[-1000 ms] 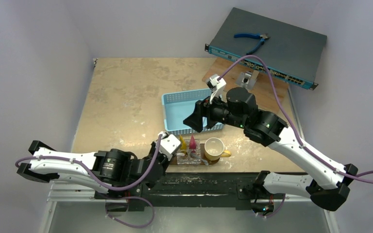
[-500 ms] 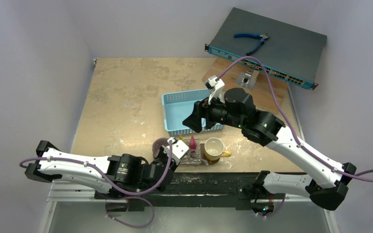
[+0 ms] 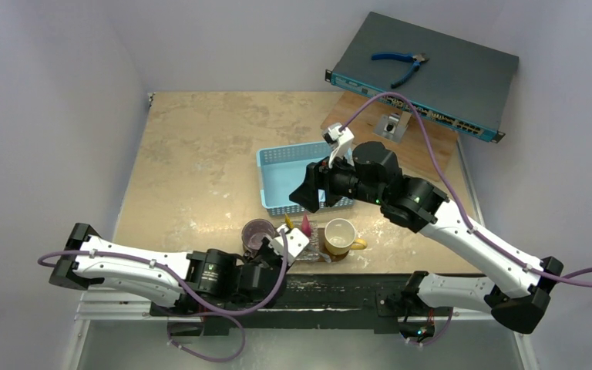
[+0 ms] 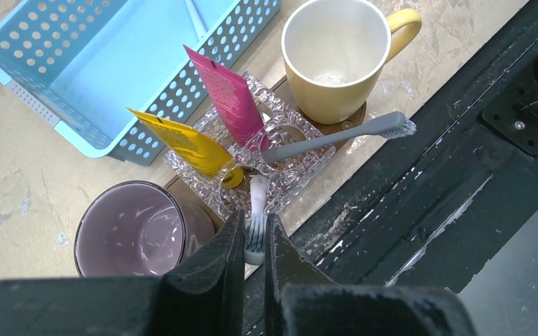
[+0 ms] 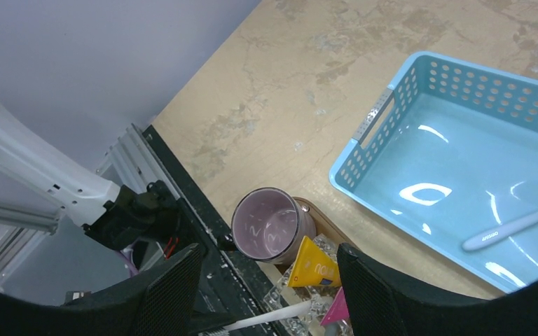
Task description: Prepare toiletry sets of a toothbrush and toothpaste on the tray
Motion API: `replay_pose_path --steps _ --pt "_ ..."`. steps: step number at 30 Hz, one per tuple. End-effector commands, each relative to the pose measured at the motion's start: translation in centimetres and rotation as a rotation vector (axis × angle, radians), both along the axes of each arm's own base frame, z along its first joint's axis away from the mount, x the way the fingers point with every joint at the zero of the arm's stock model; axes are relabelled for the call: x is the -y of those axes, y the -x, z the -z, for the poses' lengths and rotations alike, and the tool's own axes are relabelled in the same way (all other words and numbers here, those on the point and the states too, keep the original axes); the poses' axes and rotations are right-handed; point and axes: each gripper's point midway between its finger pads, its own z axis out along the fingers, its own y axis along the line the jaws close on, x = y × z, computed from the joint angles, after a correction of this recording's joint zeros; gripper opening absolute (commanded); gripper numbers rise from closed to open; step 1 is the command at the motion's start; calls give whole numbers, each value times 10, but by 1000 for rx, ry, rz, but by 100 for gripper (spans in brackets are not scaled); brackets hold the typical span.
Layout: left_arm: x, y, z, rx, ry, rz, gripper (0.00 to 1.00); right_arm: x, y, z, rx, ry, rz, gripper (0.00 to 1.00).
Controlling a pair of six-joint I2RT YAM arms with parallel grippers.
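A pink tube (image 4: 228, 94) and a yellow tube (image 4: 185, 143) stand cap-down in a clear glass holder (image 4: 291, 164) on the dark-brown tray (image 4: 181, 187). A grey toothbrush (image 4: 336, 136) leans out of the holder to the right. My left gripper (image 4: 256, 241) is shut on the bristle end of a white toothbrush (image 4: 257, 203), whose handle reaches into the holder. It sits at the tray's near edge (image 3: 284, 258). My right gripper (image 5: 270, 280) is open and empty, high above the tray and basket (image 3: 308, 196). Another pale toothbrush (image 5: 515, 227) lies in the basket.
A purple cup (image 4: 136, 227) stands on the tray's left end and a cream-yellow cup (image 4: 336, 59) on its right end. The light-blue basket (image 3: 277, 173) lies just behind the tray. A black rail (image 4: 420, 203) runs along the table's near edge. A network switch (image 3: 432, 73) with pliers and a lighter board (image 3: 424, 142) are at back right.
My left arm has slid right and drawn back toward the table's near edge, uncovering the purple cup. My right gripper has stayed nearly still over the basket.
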Motion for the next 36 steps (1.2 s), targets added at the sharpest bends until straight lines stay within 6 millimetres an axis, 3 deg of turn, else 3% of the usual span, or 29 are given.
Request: replay_pose_path --steps 1,13,24,36 --pt "7 -3 -2 18 29 -18 0 -3 -1 -7 10 -34 0 72" --pt "8 -3 11 18 -18 -37 0 -3 -1 -2 8 -28 1 73" --pt "7 -3 4 15 -18 -42 25 -3 -1 3 5 -19 -1 74" --pt "11 2 -32 5 38 19 42 3 -5 4 15 1 27 75"
